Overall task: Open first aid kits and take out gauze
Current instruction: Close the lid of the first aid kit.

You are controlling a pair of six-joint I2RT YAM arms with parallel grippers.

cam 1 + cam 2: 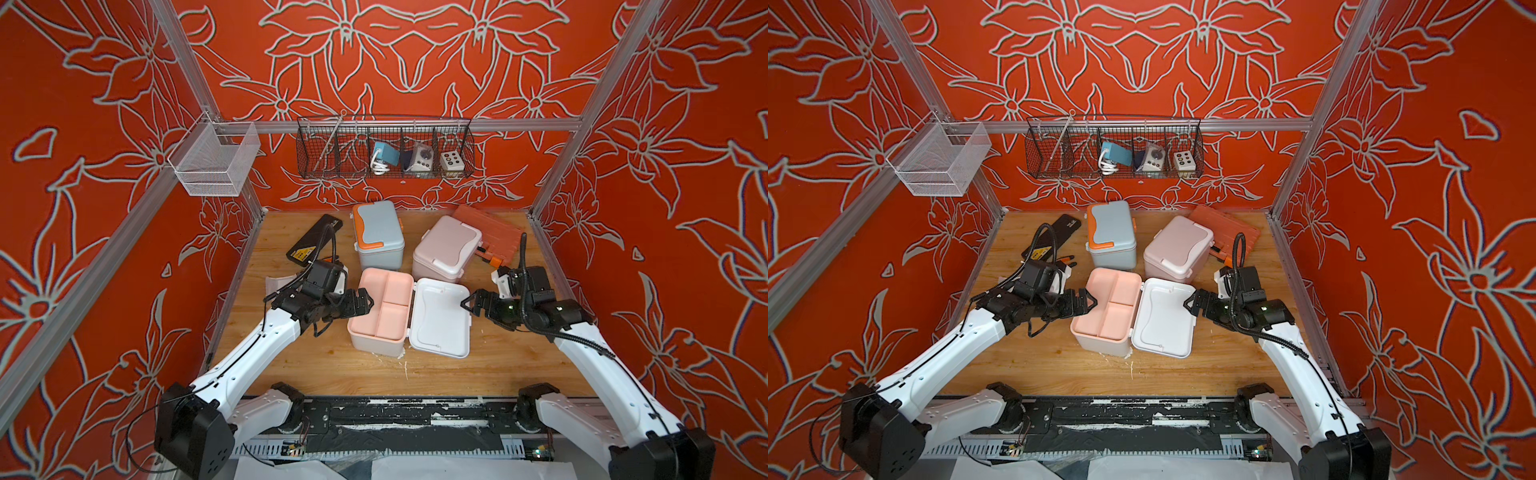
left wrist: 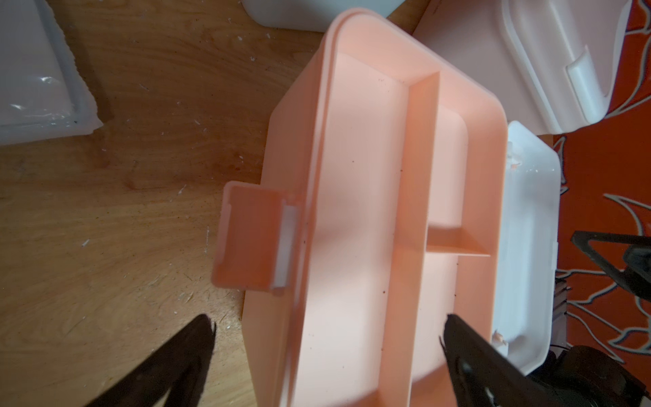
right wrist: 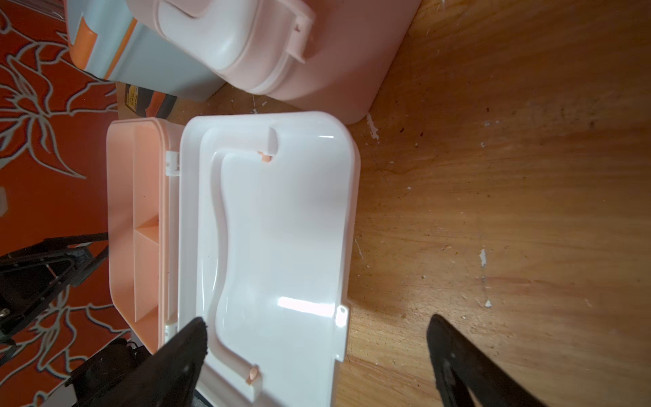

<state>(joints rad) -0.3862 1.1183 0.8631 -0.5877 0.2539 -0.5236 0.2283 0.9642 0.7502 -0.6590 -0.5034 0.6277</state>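
left arm (image 1: 249, 357): white shell, black joints
right arm (image 1: 598, 374): same
cables (image 1: 523, 257): black ribbed hoses
left claw (image 1: 368, 305), right claw (image 1: 464, 303): black, triangular

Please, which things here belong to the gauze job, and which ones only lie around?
For the job: white kit, open, peach tray showing; blue-grey kit, shut; pink kit, shut; clear-wrapped white pad, probably gauze.
Lying about: black case; orange tool case; black wire basket; white mesh basket.
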